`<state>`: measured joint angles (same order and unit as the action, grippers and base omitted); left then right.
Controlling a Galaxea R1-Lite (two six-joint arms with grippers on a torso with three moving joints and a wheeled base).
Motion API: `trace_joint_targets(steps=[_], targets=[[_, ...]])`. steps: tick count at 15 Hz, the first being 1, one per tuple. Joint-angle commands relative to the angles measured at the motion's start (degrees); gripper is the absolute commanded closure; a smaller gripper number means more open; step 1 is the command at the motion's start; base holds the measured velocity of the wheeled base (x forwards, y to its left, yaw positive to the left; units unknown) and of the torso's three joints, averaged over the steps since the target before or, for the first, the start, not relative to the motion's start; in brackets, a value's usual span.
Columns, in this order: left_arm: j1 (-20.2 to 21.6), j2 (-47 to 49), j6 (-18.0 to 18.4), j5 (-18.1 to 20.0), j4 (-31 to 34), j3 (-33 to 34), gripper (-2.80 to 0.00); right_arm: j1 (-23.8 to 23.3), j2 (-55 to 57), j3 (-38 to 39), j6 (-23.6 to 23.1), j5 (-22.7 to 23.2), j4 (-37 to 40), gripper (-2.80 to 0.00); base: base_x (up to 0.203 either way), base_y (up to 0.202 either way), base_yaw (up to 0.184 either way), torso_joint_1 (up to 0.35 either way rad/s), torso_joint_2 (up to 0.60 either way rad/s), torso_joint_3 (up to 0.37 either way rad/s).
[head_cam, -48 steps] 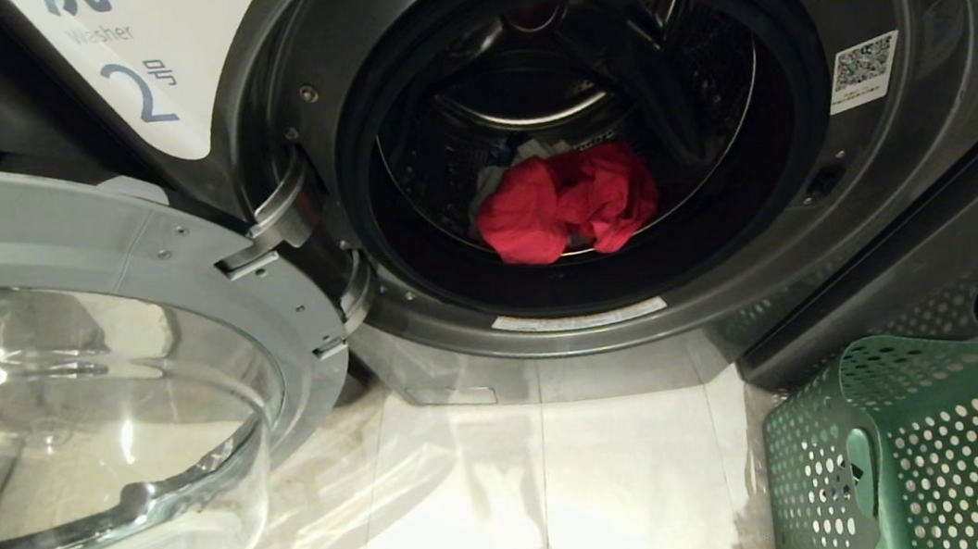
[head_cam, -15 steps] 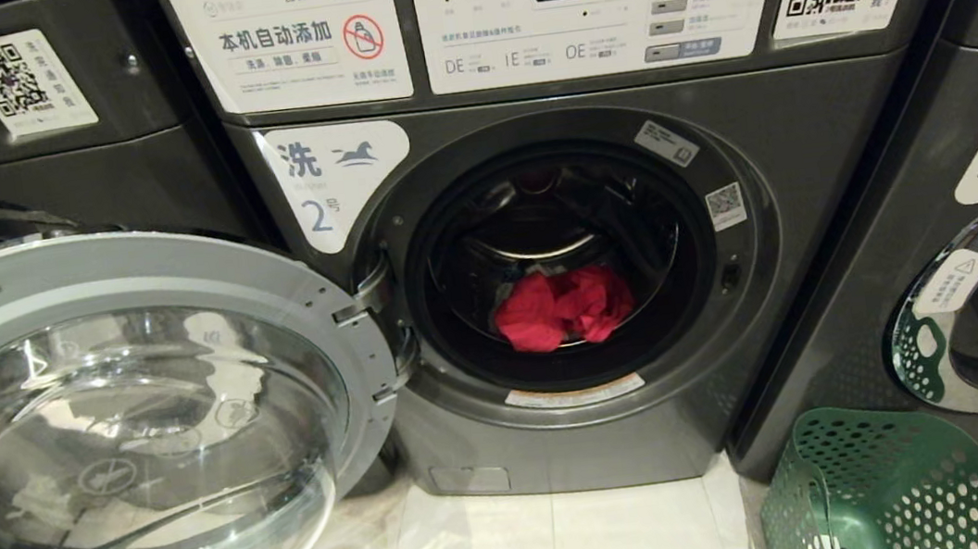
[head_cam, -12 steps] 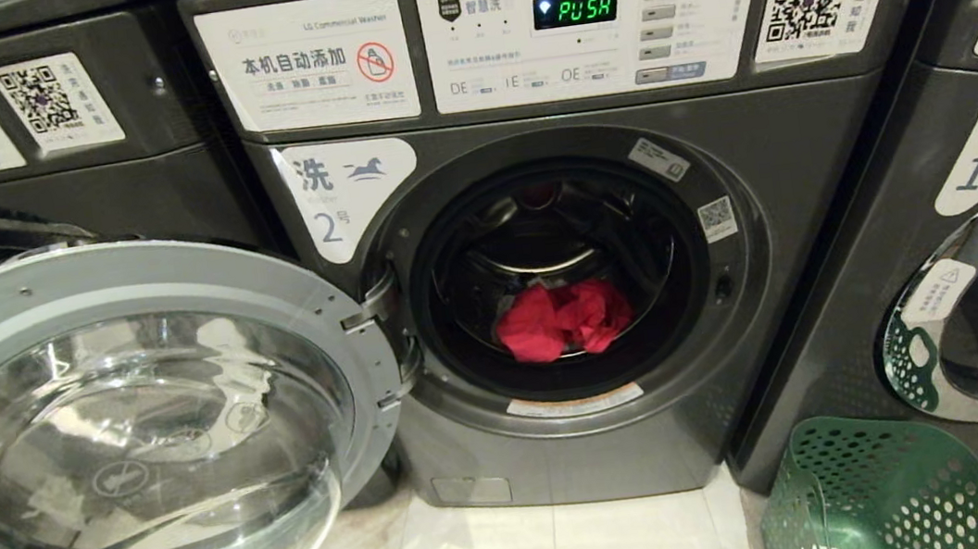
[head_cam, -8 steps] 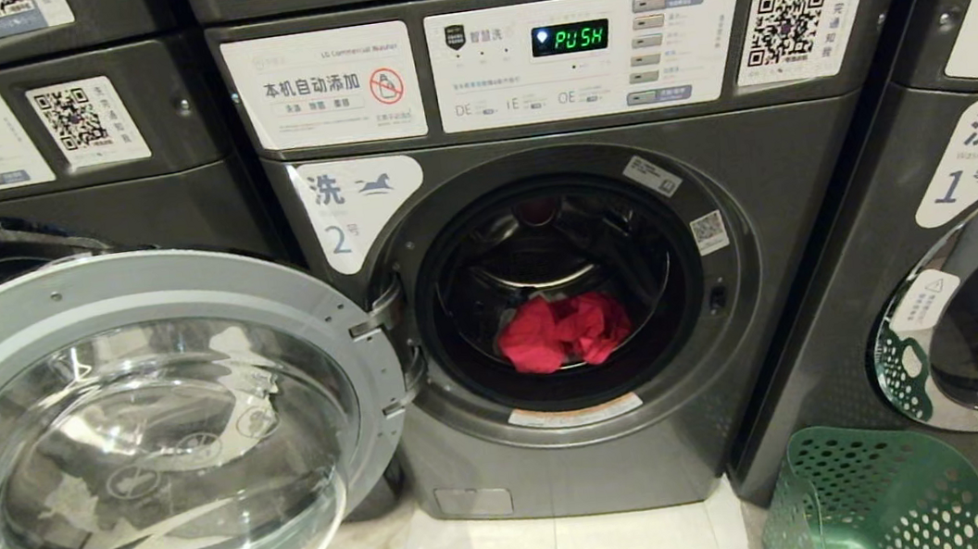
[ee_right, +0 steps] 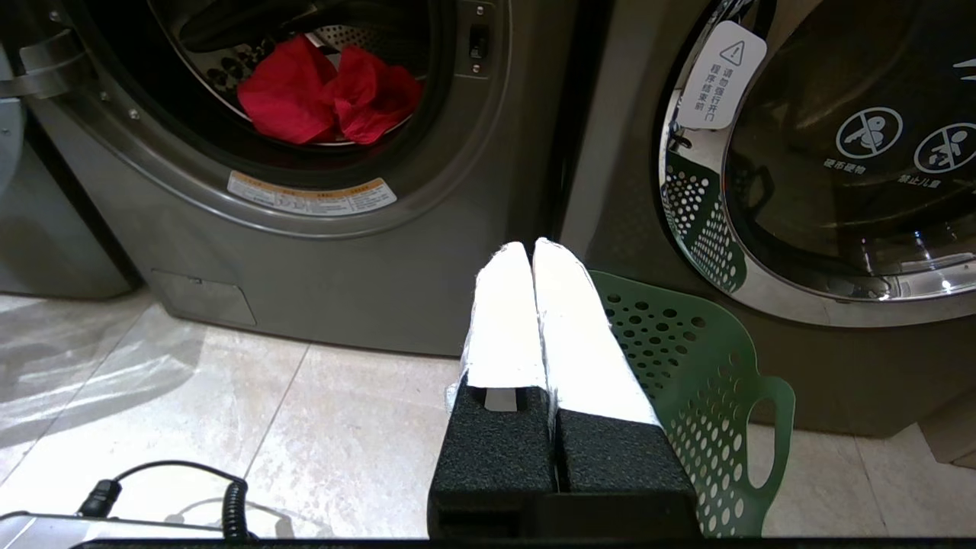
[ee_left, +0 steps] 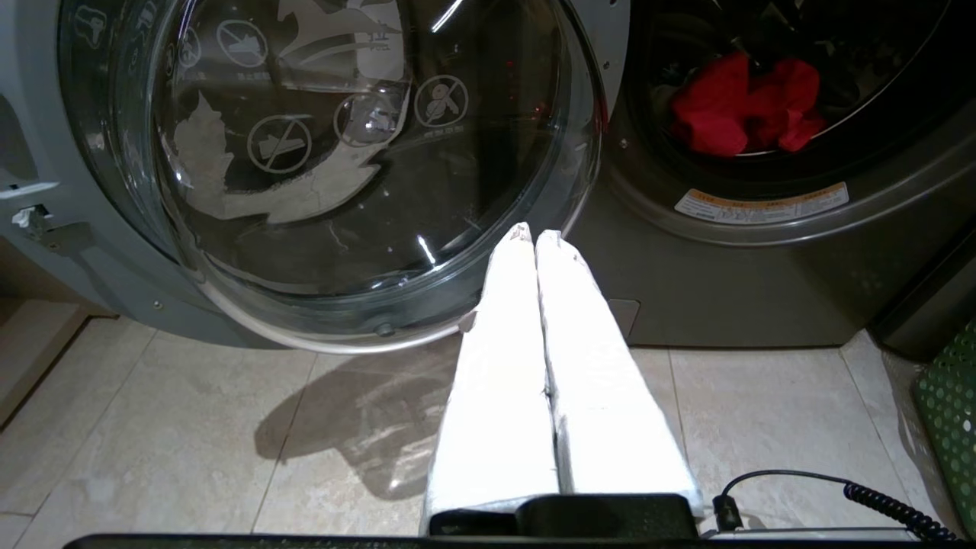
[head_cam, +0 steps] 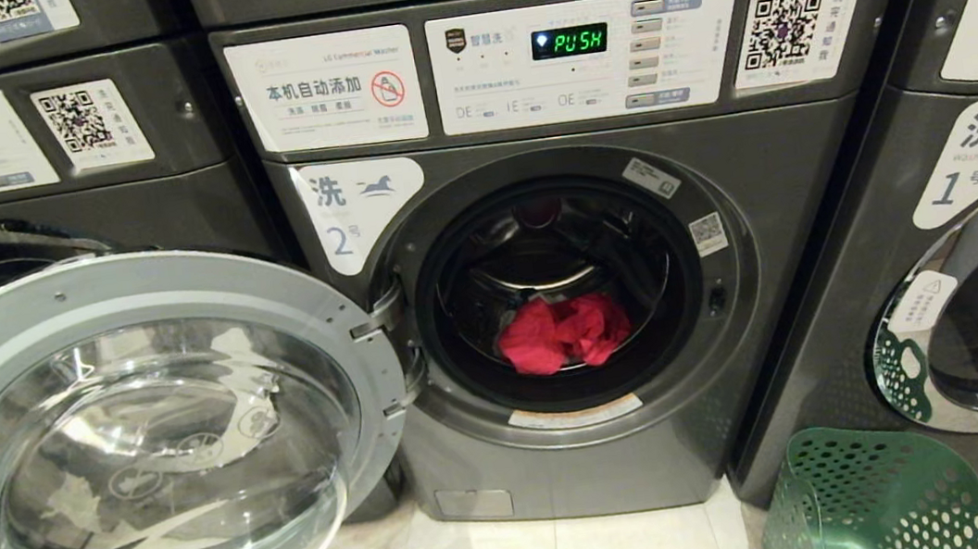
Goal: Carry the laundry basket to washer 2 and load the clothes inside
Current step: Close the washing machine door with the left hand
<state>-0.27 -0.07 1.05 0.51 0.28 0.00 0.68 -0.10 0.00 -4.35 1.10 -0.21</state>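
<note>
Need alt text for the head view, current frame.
Washer 2 stands with its round glass door swung open to the left and red clothes lying in the drum. The green laundry basket sits on the floor at lower right, before washer 1.

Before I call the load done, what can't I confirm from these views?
- Laundry basket: its inside is cut off by the head view's bottom edge, and the right pincer blocks it in the right wrist view, so empty or not is unclear.
- Clothes: only a red garment shows in washer 2; anything under it is hidden.
- Drum rear: too dark.
</note>
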Motion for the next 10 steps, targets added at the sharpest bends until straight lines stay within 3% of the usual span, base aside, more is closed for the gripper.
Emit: trace_joint_targets(steps=[1, 8, 10], targets=[[0.0, 0.1, 0.0, 0.0, 0.0, 0.0, 0.0, 0.0, 0.1, 0.0, 0.0, 0.0, -0.1, 0.0, -0.058, 0.0, -0.001, 0.012, 0.0, -0.001], [0.0, 0.1, 0.0, 0.0, 0.0, 0.0, 0.0, 0.0, 0.1, 0.0, 0.9, 0.0, -0.1, 0.0, -0.183, 0.0, 0.001, 0.001, 0.0, 0.002], [0.0, 0.1, -0.1, 0.0, 0.0, 0.0, 0.0, 0.0, 0.1, 0.0, 1.2, 0.0, -0.1, 0.0, -0.044, 0.0, -0.001, 0.001, 0.0, 0.004]])
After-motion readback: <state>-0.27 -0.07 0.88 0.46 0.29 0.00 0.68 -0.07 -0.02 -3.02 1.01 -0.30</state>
